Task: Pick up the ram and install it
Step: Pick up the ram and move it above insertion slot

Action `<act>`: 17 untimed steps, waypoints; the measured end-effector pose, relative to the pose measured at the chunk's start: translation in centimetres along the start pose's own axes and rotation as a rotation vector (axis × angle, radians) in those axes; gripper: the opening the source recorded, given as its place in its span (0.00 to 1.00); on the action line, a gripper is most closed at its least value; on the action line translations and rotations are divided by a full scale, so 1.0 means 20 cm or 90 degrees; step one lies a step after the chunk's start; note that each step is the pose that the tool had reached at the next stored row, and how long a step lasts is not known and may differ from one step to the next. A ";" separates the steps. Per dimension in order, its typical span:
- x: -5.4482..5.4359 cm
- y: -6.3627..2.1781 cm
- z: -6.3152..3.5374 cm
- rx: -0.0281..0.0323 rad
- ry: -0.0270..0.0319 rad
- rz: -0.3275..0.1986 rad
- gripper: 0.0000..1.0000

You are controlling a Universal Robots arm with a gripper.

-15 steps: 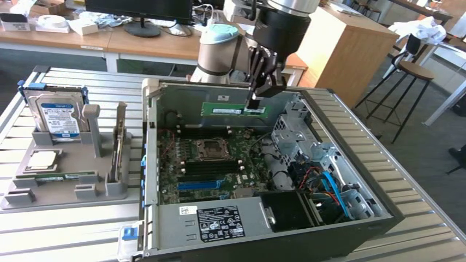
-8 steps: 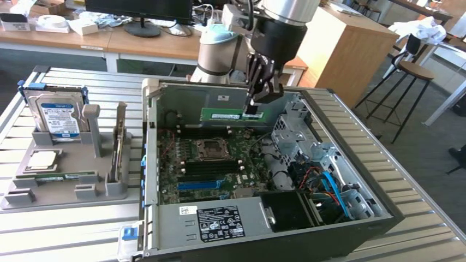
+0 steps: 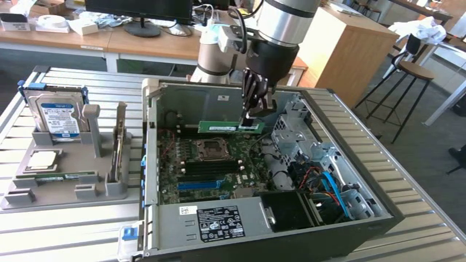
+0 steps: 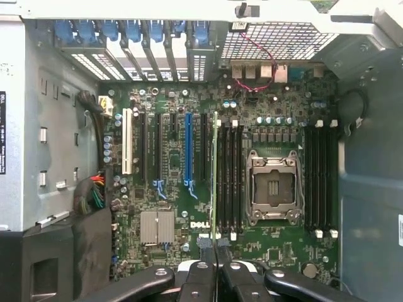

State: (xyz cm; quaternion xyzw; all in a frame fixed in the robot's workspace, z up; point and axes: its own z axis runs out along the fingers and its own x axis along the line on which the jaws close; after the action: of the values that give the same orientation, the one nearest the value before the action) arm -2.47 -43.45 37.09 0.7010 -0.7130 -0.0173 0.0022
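- In the wrist view, I saw the ram (image 4: 215, 170) edge-on only, as a thin green line. Its chips and label could not be read there.
- The fingers (image 4: 200, 280) were cut off by the frame edge, and the arm left the exterior view at 12 o'clock.
- I could not tell whether the stick's lower edge touched the black slots beside the CPU socket (image 4: 272, 187).
- The gripper (image 3: 252, 122) was clenched on the ram at the stick's 3 o'clock end in the exterior view.
- The ram was a long, thin green board with a pale label on its face. It was held level and on edge over the motherboard (image 3: 211, 169), at 12 o'clock of the socket.
- The open computer case (image 3: 211, 103) lay on a slatted metal table (image 3: 429, 229).
- At 9 o'clock of the case stood a grey fixture (image 3: 109, 191). It carried a hard drive (image 3: 60, 117), a silver CPU chip (image 3: 42, 159) and a second green stick (image 3: 62, 177).
- Wooden desks with a monitor (image 3: 138, 8) stood at 12 o'clock, and a stool (image 3: 411, 71) at 2 o'clock.
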 end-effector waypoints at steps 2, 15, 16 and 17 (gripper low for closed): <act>0.00 0.000 0.000 0.0000 0.0000 0.000 0.11; -0.07 0.016 0.016 0.0000 -0.0037 0.000 0.11; -0.07 0.017 0.018 0.0000 -0.0039 0.000 0.11; -0.08 0.018 0.019 0.0000 -0.0040 0.000 0.11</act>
State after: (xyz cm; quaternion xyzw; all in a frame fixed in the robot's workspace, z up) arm -2.82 -41.84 36.75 0.7010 -0.7129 -0.0195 -0.0001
